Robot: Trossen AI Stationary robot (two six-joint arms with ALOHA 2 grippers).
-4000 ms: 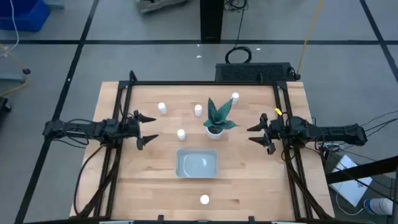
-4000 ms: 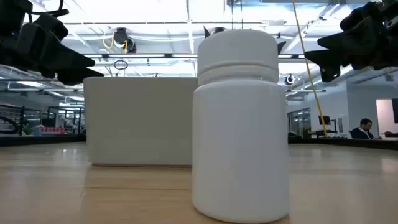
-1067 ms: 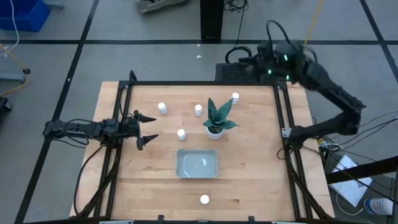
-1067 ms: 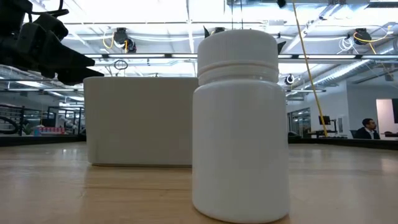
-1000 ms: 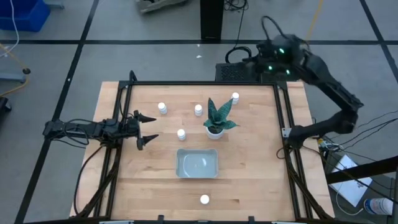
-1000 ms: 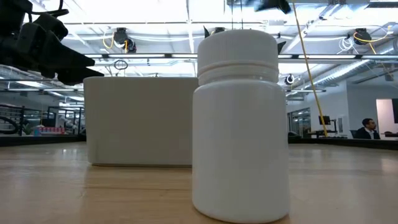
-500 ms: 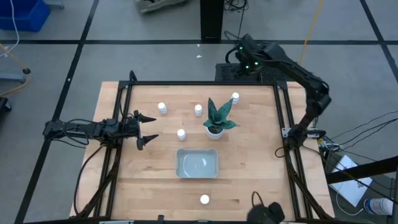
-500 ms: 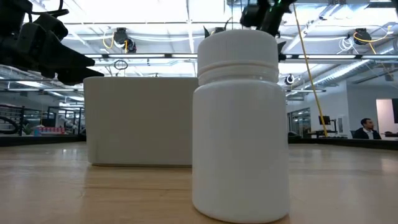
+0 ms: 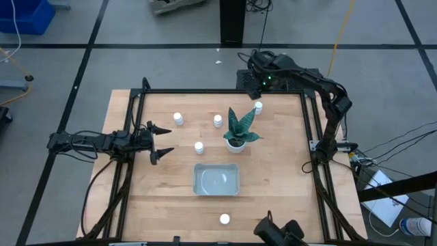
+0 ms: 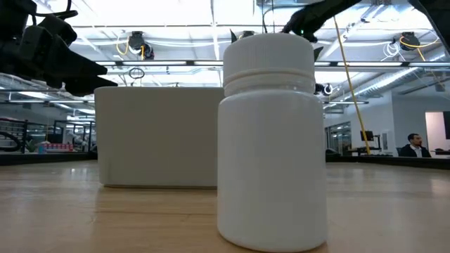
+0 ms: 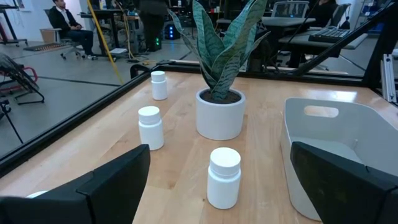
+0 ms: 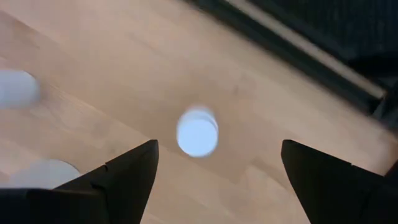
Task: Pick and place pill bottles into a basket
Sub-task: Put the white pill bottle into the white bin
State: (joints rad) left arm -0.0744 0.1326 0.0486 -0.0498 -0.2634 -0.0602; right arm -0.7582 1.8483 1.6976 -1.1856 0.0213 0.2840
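- The right gripper (image 12: 214,177) is hanging spread wide above the far-edge pill bottle (image 9: 259,106), touching nothing.
- The left gripper (image 9: 162,141) is waiting released at the surface's (image 9: 164,198) left side.
- The basket (image 9: 216,180) is sitting near the plant (image 9: 237,130), holding no bottle.

Grey floor (image 9: 171,65) w/ black lines; blue bin (image 9: 26,15) in corner.
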